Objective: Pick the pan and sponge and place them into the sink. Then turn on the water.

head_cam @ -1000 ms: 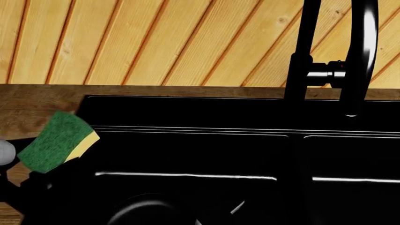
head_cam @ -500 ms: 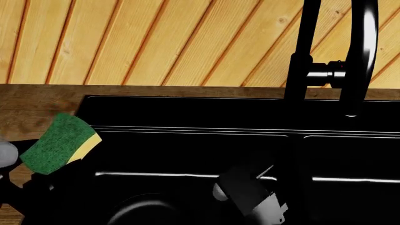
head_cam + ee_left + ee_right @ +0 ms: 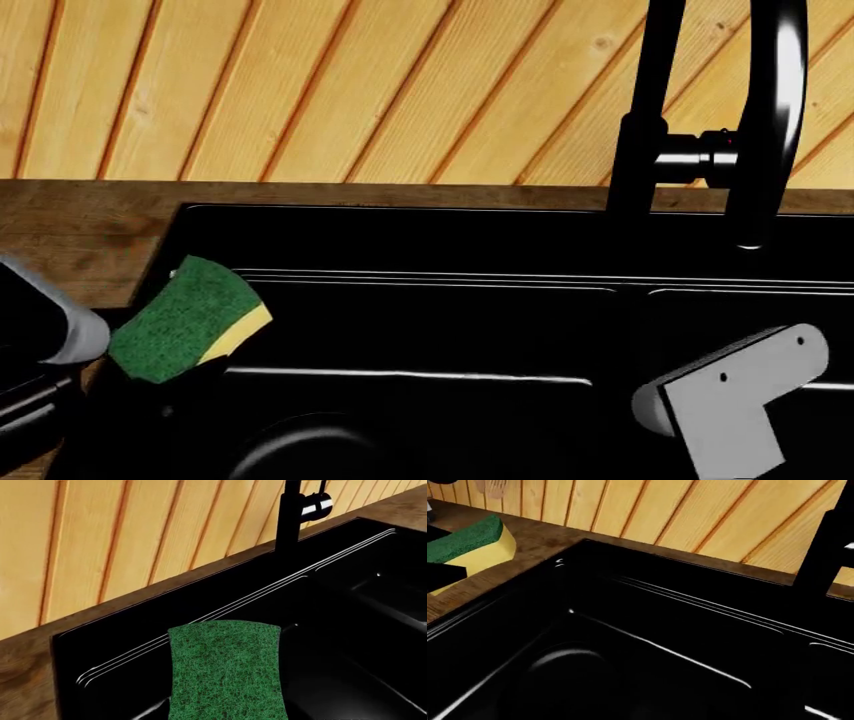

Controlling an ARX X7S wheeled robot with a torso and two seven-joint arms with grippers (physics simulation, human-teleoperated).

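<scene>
The sponge [image 3: 184, 320], green scouring top over yellow foam, hangs tilted above the left rim of the sink [image 3: 400, 215]. My left gripper [image 3: 140, 365] is shut on it, its dark fingers mostly lost against the black. In the left wrist view the sponge [image 3: 227, 667] fills the near middle over the sink [image 3: 100, 645]. The right wrist view has the sponge [image 3: 467, 545] off to one side. A round black outline [image 3: 307, 445] lies in the left basin; I cannot tell if it is the pan. No water falls from the spout [image 3: 751, 235]. Of my right arm only a grey bracket [image 3: 727, 405] shows.
The tall black faucet [image 3: 638, 120] with its side lever [image 3: 701, 155] stands behind the divider ridge [image 3: 634, 330]. A wood-plank wall [image 3: 334, 90] backs the sink. Brown wooden counter [image 3: 80, 225] runs along the left and rear edges.
The sponge has moved right and slightly down, from over the counter to over the sink's left edge. The right arm's grey bracket has swung from the bottom middle to the right, over the divider.
</scene>
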